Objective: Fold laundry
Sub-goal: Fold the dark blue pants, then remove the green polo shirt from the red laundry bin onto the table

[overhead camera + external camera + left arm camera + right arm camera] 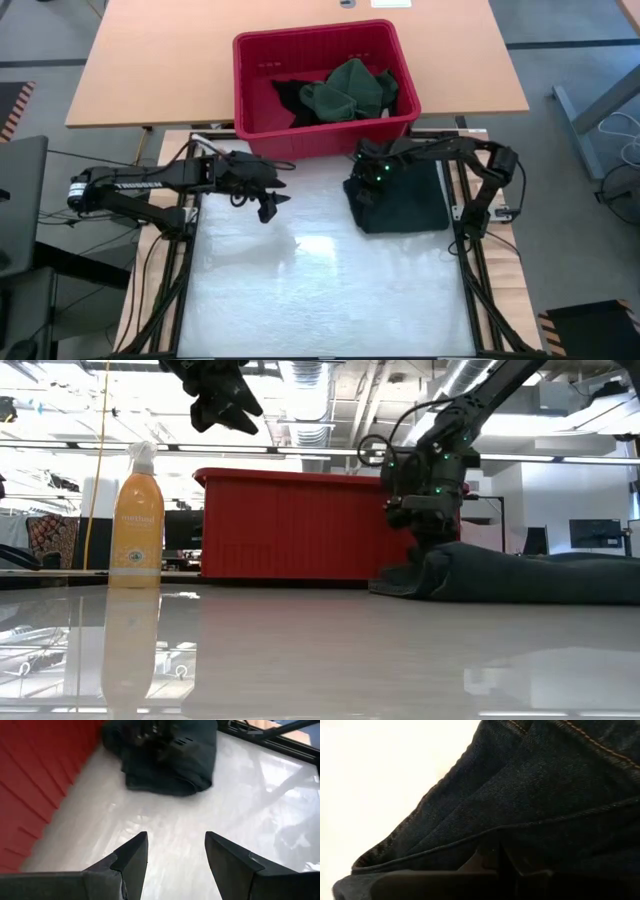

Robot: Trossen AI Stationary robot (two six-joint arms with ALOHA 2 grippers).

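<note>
High view: red bin (258, 100) at the far edge of the white work surface (320, 300), holding a heap of dark green and black garments (345, 90); one folded dark garment (405, 200) lying on the surface just in front of the bin's right corner. Right gripper (368, 180) down at the folded garment's left edge; left gripper (270, 205) above bare surface, just in front of the bin's left part. Low view: left gripper (225, 405) raised well clear of the surface; right gripper (425, 520) lowered onto the folded garment (520, 575); orange spray bottle (137, 510) standing upright at left. Left wrist view: left fingers (132, 857) spread wide, nothing between them; folded garment (170, 765) ahead, beside the bin wall (35, 780). Right wrist view: dark stitched cloth (545, 795) fills most of the frame, touching the fingers; whether they grip it cannot be told.
</note>
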